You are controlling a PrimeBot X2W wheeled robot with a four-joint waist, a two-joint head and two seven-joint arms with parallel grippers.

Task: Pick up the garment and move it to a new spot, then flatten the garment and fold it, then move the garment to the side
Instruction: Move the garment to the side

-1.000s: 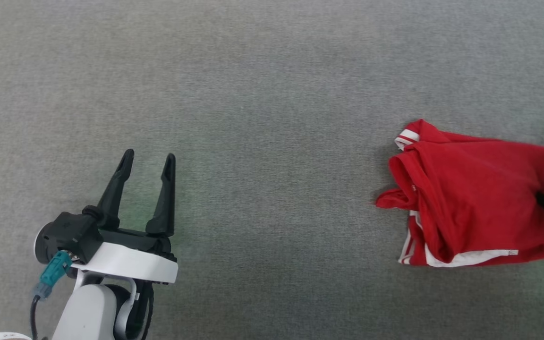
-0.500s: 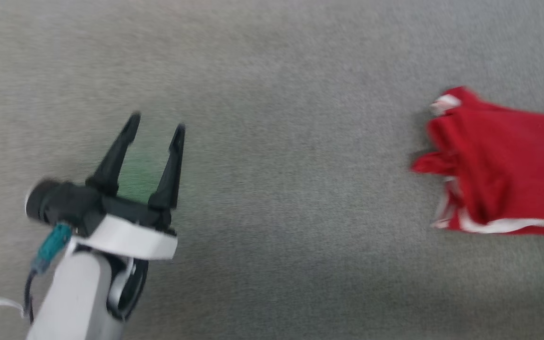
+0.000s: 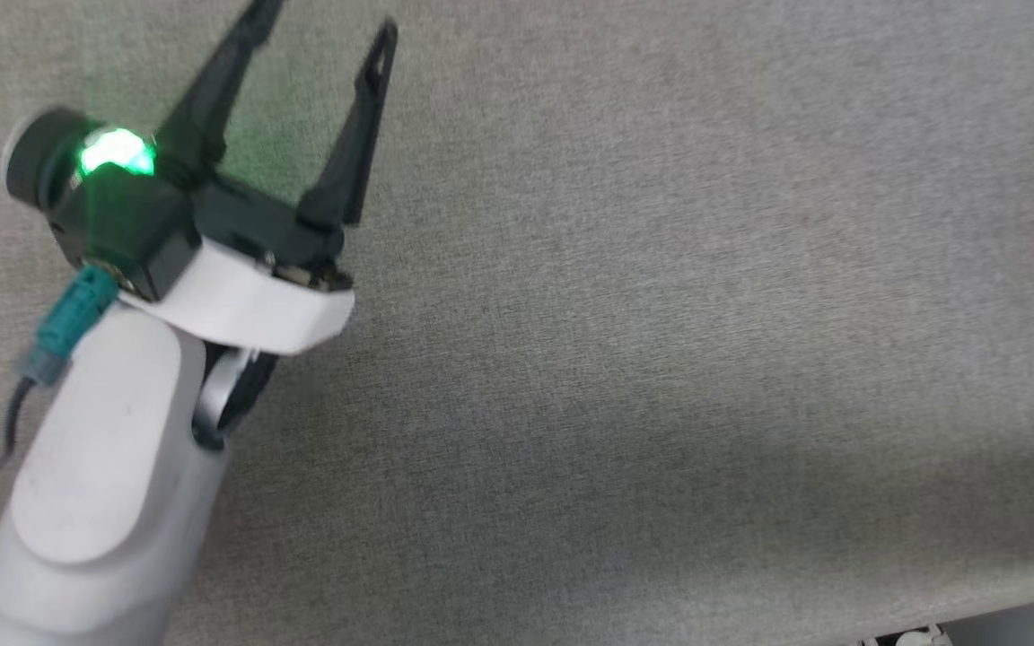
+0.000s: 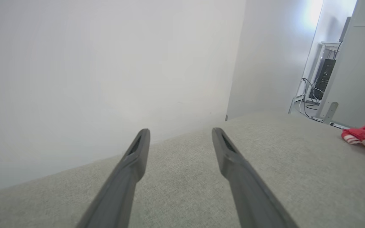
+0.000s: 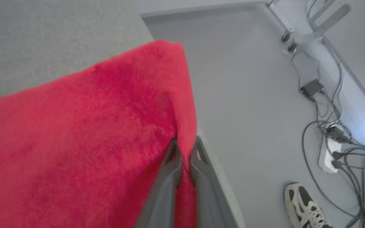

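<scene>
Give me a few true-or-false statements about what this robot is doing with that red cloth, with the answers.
1. The right jaws are shut on the garment. True.
2. The left jaws grip the garment too. False: they stand open and empty over the grey surface.
3. A person's shoe stands on the floor. True.
4. The garment is blue. False: it is red.
</scene>
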